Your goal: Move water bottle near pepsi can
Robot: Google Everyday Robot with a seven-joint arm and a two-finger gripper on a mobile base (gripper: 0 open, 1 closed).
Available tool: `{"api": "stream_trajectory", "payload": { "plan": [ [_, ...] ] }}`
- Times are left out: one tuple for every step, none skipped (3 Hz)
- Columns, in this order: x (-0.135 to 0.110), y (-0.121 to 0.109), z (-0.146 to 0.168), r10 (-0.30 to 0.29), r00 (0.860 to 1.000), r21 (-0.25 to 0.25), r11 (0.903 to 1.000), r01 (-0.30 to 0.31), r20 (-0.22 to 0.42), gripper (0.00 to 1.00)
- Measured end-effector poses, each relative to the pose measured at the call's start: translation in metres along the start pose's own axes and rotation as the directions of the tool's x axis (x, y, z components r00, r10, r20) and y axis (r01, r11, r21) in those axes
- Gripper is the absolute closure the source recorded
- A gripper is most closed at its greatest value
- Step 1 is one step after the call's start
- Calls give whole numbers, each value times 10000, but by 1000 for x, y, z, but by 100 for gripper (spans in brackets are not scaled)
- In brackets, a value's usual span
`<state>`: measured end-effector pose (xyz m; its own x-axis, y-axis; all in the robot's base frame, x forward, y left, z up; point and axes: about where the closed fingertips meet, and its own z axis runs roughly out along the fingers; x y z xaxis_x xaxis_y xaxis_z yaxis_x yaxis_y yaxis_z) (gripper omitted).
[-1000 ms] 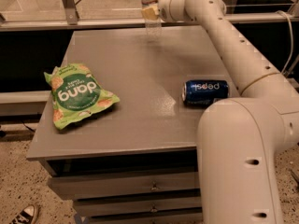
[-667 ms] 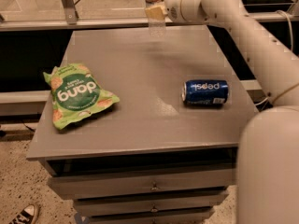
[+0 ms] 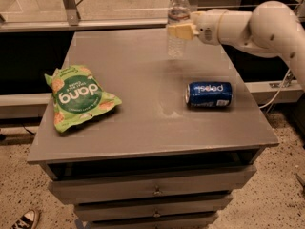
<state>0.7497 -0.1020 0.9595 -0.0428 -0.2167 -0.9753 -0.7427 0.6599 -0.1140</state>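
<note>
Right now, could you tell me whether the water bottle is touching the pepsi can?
Apart. The camera view shows bare table between the water bottle, held upright in the gripper at the far edge, and the pepsi can.

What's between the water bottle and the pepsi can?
Nothing. In the camera view, only bare table top separates the water bottle, held by the gripper near the far edge, from the pepsi can on its side.
</note>
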Motion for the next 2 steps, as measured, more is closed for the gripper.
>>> {"api": "stream_trajectory", "payload": {
  "plan": [
    [12, 12, -43, 395, 9991, -311, 9988, -390, 155, 100],
    [20, 17, -82, 584, 9983, -334, 9977, -587, -74, 100]
  ]
}}
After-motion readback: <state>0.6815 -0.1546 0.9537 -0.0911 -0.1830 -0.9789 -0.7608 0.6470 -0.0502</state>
